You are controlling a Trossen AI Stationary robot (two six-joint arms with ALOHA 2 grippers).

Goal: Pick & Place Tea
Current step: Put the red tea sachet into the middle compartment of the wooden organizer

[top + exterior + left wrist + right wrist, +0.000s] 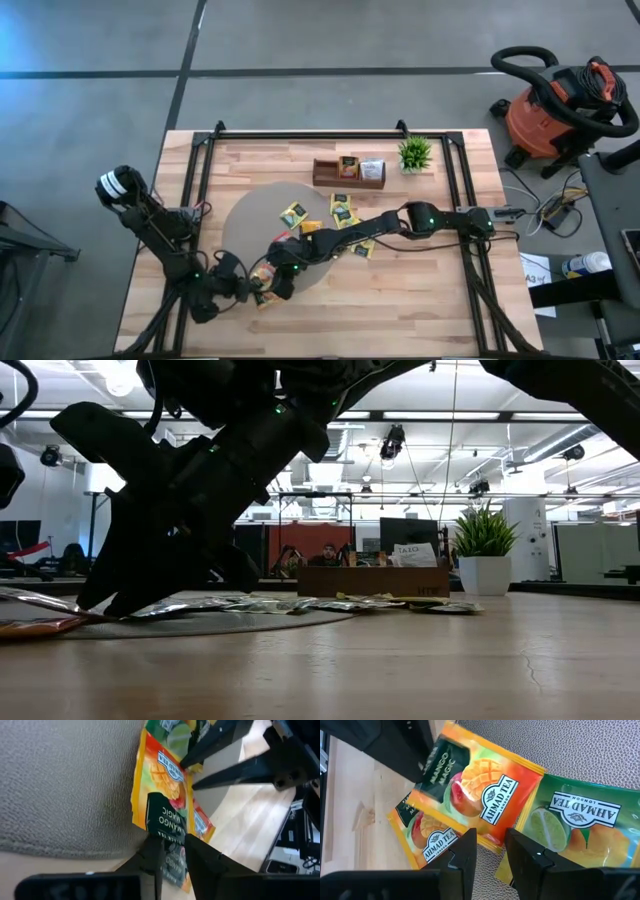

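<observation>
An orange Mango Magic tea sachet (160, 785) (485, 795) lies at the near edge of the round grey mat (250, 215). It rests on a second orange sachet (427, 840) and on the edge of a green lime sachet (575, 820). My left gripper (173, 862) (260, 290) stands over its dark label end, fingers slightly apart. My right gripper (489, 850) (283, 262) stands over the opposite edge, also with a gap. More tea sachets (343, 210) are spread on the mat, and some stand in the wooden tray (322, 178). My left gripper slants down over the sachet's dark label end (167, 827), which shows face-up in the gap and runs under both fingers. I cannot tell whether they touch it. My right gripper slants down from the opposite side. Its fingertips (184, 766) are spaced along the sachet's edge (492, 842); touch cannot be told.
The tray stands at the far middle of the table with a small potted plant (414, 153) to its right. Black frame rails (205, 180) run along the table's left and right sides. Bare wood lies near and right of the mat (420, 290).
</observation>
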